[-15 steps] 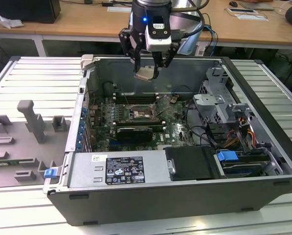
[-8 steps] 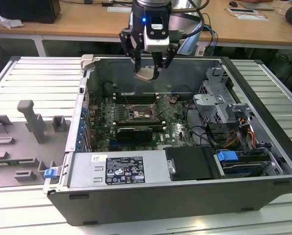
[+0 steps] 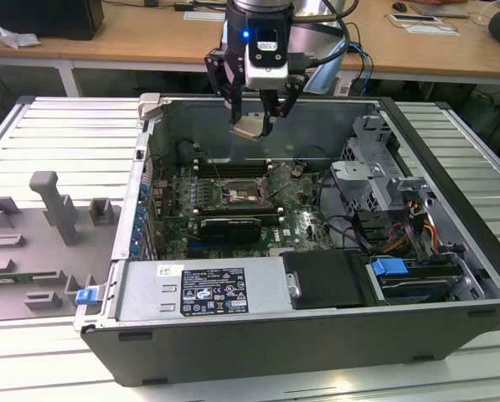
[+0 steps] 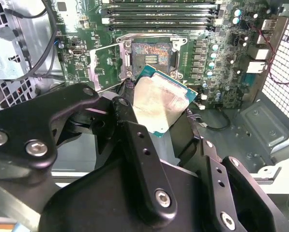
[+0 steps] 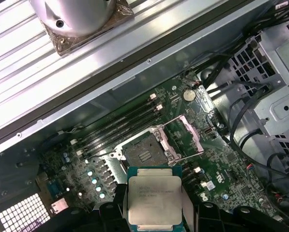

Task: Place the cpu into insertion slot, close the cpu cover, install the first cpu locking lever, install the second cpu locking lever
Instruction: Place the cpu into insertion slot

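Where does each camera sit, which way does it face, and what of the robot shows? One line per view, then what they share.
Exterior view: off the arm, raised, looking down into the open computer case; shows the wrist and the gripper gripping the cpu.
Second wrist view: on the wrist, facing the motherboard past black gripper links; cpu's pale face.
First wrist view: on the wrist, facing the motherboard; cpu's silvery face.
Shared: the cpu and the empty insertion slot.

One cpu (image 5: 154, 203), one insertion slot (image 5: 145, 153), one cover (image 5: 185, 135), one end effector (image 3: 255, 120). Memory slots (image 5: 117, 128): more than four (packed tight, hard to split). One case (image 3: 233, 352), one grey fixture (image 3: 32, 251), one arm (image 3: 262, 12).
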### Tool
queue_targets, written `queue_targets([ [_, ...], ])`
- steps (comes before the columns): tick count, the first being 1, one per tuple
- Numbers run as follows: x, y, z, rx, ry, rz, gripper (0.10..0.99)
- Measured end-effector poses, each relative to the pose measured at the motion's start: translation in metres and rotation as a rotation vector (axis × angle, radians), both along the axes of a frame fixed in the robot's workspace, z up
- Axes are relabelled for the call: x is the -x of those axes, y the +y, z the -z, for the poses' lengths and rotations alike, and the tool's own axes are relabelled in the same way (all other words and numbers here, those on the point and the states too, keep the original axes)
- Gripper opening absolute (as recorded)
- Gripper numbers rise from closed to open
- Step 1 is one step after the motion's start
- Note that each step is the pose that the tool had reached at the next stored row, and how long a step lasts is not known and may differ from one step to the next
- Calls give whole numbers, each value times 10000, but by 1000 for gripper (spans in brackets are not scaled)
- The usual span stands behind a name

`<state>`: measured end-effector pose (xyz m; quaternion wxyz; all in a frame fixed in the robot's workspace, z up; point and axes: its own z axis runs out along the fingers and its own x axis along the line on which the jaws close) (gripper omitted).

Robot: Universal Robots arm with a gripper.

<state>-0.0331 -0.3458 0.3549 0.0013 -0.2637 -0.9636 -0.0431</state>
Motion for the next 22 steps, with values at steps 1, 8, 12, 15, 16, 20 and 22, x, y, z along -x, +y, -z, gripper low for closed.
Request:
queue_targets([
  [1, 0, 0, 0, 0, 0, 25, 537],
  [8, 0, 0, 5, 0, 0, 274, 537],
  [12, 0, 0, 8, 0, 0, 452, 537],
  [15, 0, 0, 10, 0, -1, 540, 537],
  [16, 0, 0, 11, 1, -1, 588, 537],
  [20, 0, 0, 15, 4, 0, 830, 537],
  [22, 0, 0, 17, 4, 0, 899, 537],
])
